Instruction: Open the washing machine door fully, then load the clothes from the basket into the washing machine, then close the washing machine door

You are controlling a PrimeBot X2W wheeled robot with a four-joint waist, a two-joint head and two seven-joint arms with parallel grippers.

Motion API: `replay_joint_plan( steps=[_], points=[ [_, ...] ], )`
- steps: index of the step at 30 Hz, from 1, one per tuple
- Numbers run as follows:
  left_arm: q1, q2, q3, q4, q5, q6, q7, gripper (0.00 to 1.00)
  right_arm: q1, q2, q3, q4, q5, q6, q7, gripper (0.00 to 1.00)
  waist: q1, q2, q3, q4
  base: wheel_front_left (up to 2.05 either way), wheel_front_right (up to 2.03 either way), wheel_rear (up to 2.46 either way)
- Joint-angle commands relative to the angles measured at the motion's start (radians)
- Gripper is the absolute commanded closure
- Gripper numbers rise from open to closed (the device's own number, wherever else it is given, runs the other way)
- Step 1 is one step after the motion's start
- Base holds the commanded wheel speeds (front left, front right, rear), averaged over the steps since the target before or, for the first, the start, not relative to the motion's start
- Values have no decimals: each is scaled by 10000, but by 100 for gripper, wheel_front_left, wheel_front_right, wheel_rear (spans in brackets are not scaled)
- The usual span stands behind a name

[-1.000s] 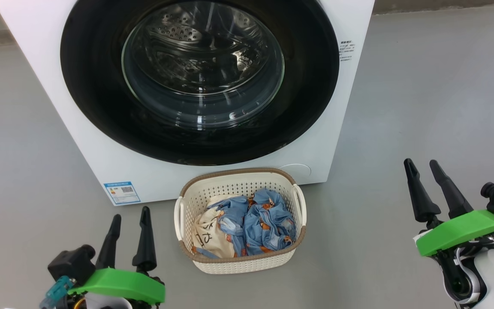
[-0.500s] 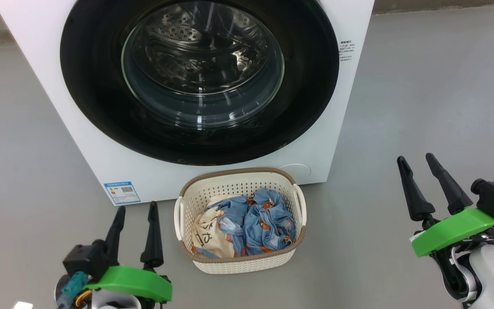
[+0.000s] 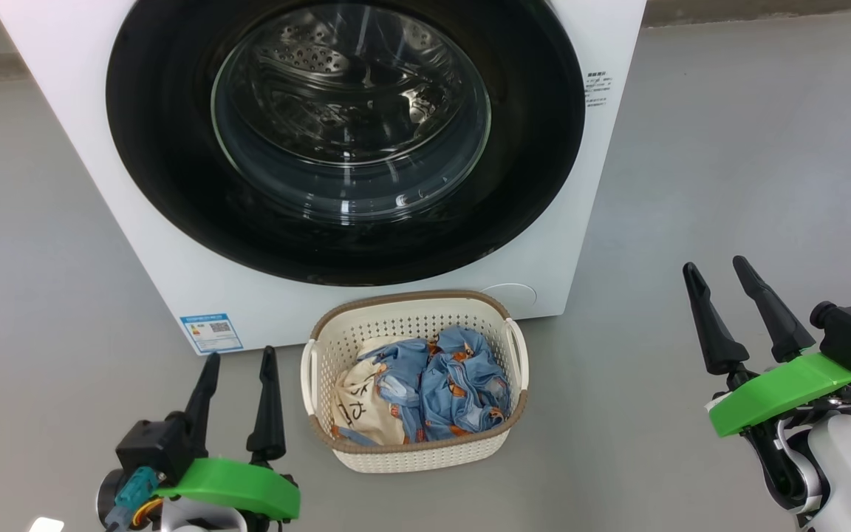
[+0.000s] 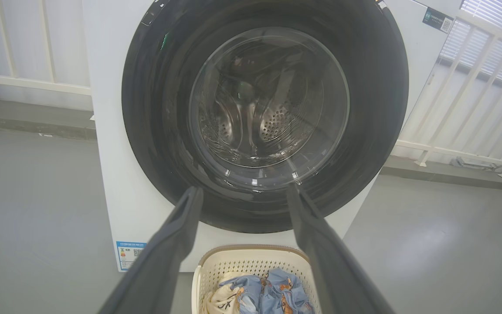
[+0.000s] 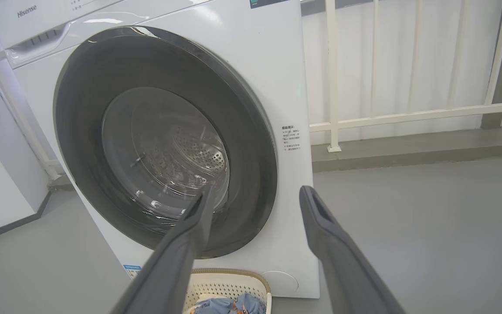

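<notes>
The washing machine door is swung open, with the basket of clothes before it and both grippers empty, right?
No: the head view shows the washing machine door shut. The basket of clothes does sit before it, and the left gripper and right gripper are empty.

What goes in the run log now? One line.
door shut | clothes in basket | left end effector open | right end effector open
</notes>
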Motion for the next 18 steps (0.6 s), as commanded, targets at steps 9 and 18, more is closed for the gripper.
replay_joint_plan(
  steps=[9, 18],
  points=[
    [-462, 128, 309, -201, 96, 52, -136, 0, -209, -145, 207, -195, -125, 58, -122, 0, 0, 0, -13, -12, 0, 0, 0],
    [-463, 128, 317, -171, 98, 74, -136, 0, -217, -142, 243, -154, -108, 58, -122, 0, 0, 0, -31, 2, 0, 0, 0]
  ],
)
